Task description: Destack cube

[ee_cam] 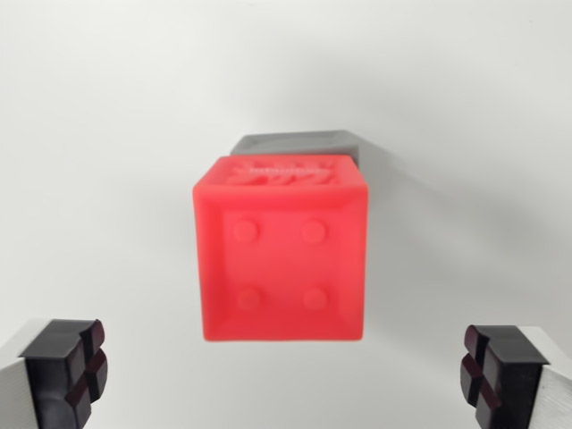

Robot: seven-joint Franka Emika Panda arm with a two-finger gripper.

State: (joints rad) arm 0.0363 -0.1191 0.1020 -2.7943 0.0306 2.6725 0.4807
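White desk (107, 107) fills the whole wrist view, plain and bare apart from the stack.

Stack sits mid-frame, slightly above centre. Red cube (281, 255) is on top, facing the camera with a four-stud face; some raised pattern shows on its far upper edge, too blurred to read. Grey cube (295, 141) is under/behind it, only a thin strip of it visible past the red cube's top edge. The two look touching, red resting on grey, roughly aligned with the grey one offset a bit toward the wrist view's right.

Gripper (286, 371) is spread wide, holding nothing. One dark pad (67, 366) shows at the bottom left corner, the other at the bottom right, both well apart from the cube.

Key relation: red cube lies straight ahead of the gripper, centred between the two pads left-to-right, maybe a hair toward the wrist view's left. Cube's flat side faces run parallel to the pads, so no wrist turn looks needed. Gap between the pads is clearly wider than the cube.

Judgement: approach stage, nothing grasped yet. Next move is likely a straight advance until the pads flank the red cube, then close on it only, staying shy of the grey one.
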